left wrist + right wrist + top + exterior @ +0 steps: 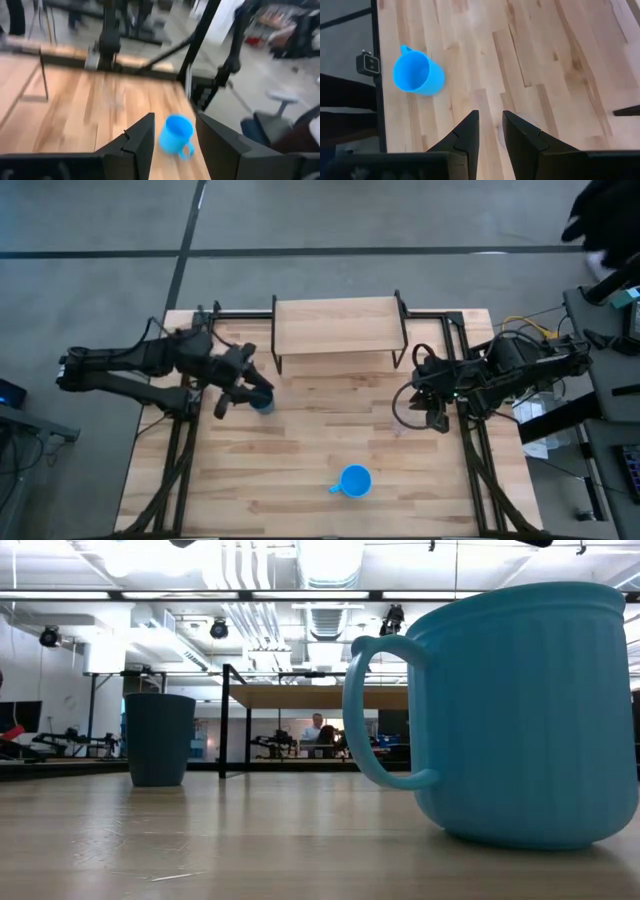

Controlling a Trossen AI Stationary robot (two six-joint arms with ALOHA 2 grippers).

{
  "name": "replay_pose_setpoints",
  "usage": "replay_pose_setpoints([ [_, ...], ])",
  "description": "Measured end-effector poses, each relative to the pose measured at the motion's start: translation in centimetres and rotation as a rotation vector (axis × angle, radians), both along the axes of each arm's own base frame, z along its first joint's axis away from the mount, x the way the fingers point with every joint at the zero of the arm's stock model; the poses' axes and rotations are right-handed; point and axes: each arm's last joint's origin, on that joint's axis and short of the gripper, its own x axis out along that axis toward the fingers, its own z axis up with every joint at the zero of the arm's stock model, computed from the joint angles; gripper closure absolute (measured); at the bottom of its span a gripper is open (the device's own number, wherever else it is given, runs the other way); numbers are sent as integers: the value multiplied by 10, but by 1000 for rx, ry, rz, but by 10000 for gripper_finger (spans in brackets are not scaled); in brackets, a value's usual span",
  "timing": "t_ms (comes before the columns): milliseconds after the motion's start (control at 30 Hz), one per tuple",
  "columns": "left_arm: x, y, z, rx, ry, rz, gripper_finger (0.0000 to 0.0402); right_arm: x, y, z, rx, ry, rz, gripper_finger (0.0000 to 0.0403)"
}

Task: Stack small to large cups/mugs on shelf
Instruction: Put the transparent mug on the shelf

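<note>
The dark navy cup [262, 402] stands upright on its base on the table, left of the shelf's front; in the low view the navy cup [160, 738] has nothing around it. My left gripper [240, 387] hovers just left of and above it, open [175, 137]. The bright blue mug [354, 481] stands upright near the table's near edge, handle pointing left. My right gripper [436, 418] is at the table's right side, pointing down, fingers slightly apart [491, 125]. A faint round outline, perhaps the clear glass [516, 124], shows on the table just past them. The shelf [337, 325] stands at the far edge with a bare top.
Black frame rails [180, 440] run along the table's left and right sides. Bare wood lies between the shelf, the navy cup and the mug. In the low view the bright blue mug [510, 710] fills the right half, and a person [316, 730] sits far behind the table.
</note>
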Motion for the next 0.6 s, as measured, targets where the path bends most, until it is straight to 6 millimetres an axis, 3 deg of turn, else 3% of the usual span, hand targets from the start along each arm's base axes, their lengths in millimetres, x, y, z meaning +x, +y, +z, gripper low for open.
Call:
replay_pose_setpoints([
  [333,22,1,64,110,179,-12,269,-6,-2,-4,-26,70,11,321],
  [433,36,3,63,184,260,28,269,-7,-2,-9,-41,118,14,321],
  [600,61,3,42,212,375,9,269,-4,-1,-14,-94,137,99,321],
])
